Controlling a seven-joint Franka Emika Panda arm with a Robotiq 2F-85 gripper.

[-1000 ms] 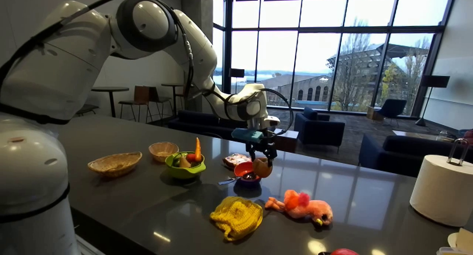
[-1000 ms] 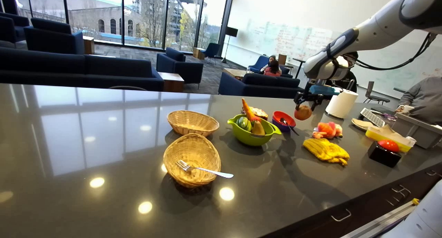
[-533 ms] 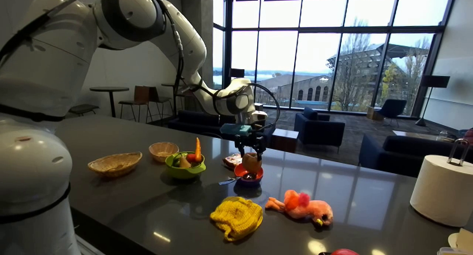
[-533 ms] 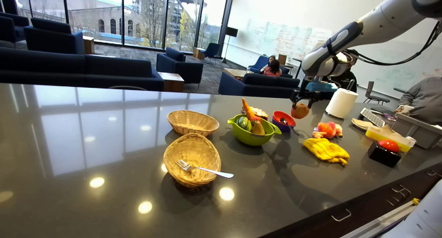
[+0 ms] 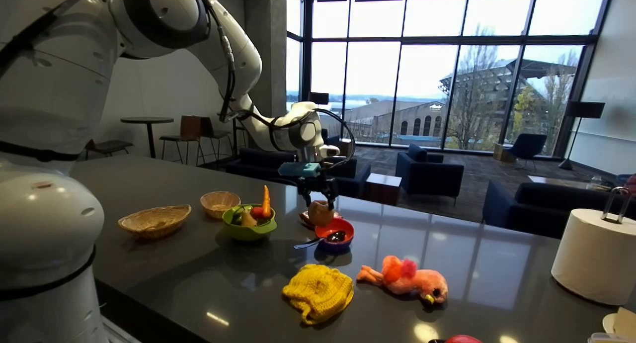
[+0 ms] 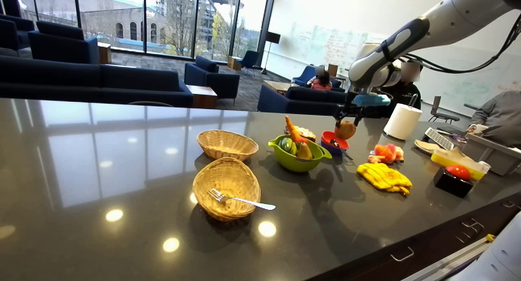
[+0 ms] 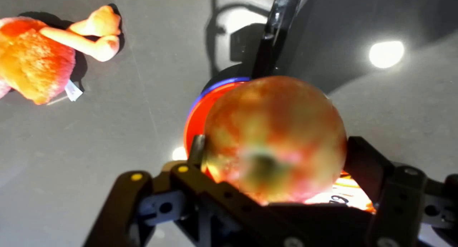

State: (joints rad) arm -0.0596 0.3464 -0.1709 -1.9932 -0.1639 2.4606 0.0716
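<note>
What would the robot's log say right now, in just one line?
gripper: closed on apple | apple: aloft | nearby: red bowl with spoon, plush bird, yellow knit cloth

The place appears to be a shared lounge in an office or campus building. Beyond the desk (image 6: 317,216), a long glossy slab with drawer handles (image 6: 402,254) below its edge, stand a dark blue sofa (image 6: 138,85) and an armchair (image 5: 430,176). Farther past the desk are a floor lamp (image 5: 585,109), tall windows (image 5: 427,64) and a whiteboard (image 6: 338,49) covered in writing. A round table (image 5: 147,120) with chairs (image 5: 190,129) also stands beyond the desk.
</note>
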